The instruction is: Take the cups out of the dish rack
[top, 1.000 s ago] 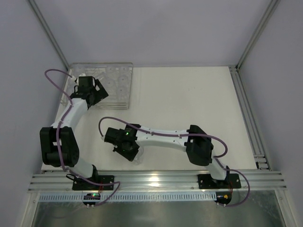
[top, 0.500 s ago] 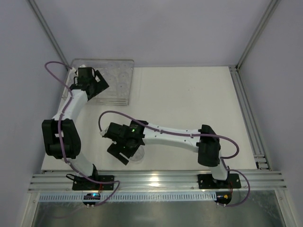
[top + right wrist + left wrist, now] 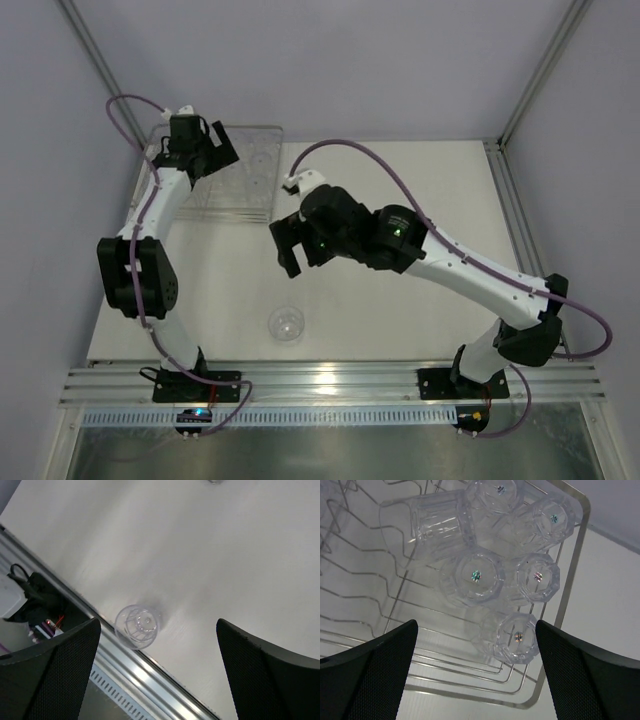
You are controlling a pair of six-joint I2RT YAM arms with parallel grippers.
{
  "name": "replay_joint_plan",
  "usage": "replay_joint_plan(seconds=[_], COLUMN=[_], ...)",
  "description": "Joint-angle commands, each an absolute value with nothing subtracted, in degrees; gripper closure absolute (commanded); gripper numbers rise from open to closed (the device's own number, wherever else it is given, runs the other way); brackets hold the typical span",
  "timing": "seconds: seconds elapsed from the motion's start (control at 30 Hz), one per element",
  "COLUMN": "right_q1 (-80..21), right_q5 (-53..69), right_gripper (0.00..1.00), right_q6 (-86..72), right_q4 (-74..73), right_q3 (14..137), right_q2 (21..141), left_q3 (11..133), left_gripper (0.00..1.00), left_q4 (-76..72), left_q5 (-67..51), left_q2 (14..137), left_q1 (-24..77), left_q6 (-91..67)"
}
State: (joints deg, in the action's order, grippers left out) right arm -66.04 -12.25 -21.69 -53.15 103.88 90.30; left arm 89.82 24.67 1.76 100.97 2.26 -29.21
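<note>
The dish rack (image 3: 250,190) stands at the table's far left corner. In the left wrist view several clear cups sit in its wire frame (image 3: 573,570), bases toward the camera; one cup (image 3: 516,636) is nearest the rack's corner and another (image 3: 427,517) lies on its side. My left gripper (image 3: 215,152) (image 3: 476,625) hovers open above them and holds nothing. One cup (image 3: 286,322) (image 3: 137,625) stands alone on the table near the front edge. My right gripper (image 3: 284,248) (image 3: 158,622) hangs open well above that cup and a little farther back, and it is empty.
An aluminium rail (image 3: 330,380) (image 3: 150,672) runs along the table's near edge just in front of the lone cup. Another rail (image 3: 525,240) lines the right side. Grey walls close in the left, back and right.
My right gripper has opened, left the cup on the table by the front edge, then risen and swung back toward the middle. The left arm reached farther over the rack.
</note>
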Motion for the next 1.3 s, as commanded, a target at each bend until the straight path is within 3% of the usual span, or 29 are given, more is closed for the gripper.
replay_joint_plan(seconds=[0.0, 0.33, 0.57, 1.03, 1.13, 1.23, 1.27], right_q1=[-61.02, -54.76, -52.91, -50.28, -50.01, -49.92, -49.92], right_q5=[-15.82, -11.87, -10.9, -8.7, -8.44, -8.09, -7.91], right_gripper=[0.0, 0.0, 0.0, 0.0, 0.02, 0.06, 0.06], right_q6=[-26.1, -21.19, -19.25, -17.14, -17.23, -17.66, -17.75], right_q4=[-47.66, -48.43, -50.27, -49.49, -48.52, -47.9, -47.55], right_q3=[98.54, 93.52, 94.13, 91.94, 90.45, 88.95, 88.68], right_q2=[84.92, 78.23, 80.85, 81.39, 80.95, 80.33, 79.98], left_q3=[96.13, 103.35, 105.12, 109.51, 109.69, 109.43, 109.25], left_gripper=[0.0, 0.0, 0.0, 0.04, 0.16, 0.37, 0.49], left_q4=[26.45, 25.05, 23.65, 22.59, 21.62, 21.88, 21.97], left_q5=[7.36, 17.47, 24.34, 27.77, 27.16, 25.5, 25.05], left_q2=[108.17, 118.29, 120.94, 128.23, 128.5, 127.71, 127.36], left_q1=[5.35, 9.84, 11.95, 11.95, 11.95, 11.95, 11.95], left_q6=[-19.54, -16.26, -16.52, -16.88, -16.26, -17.13, -17.31])
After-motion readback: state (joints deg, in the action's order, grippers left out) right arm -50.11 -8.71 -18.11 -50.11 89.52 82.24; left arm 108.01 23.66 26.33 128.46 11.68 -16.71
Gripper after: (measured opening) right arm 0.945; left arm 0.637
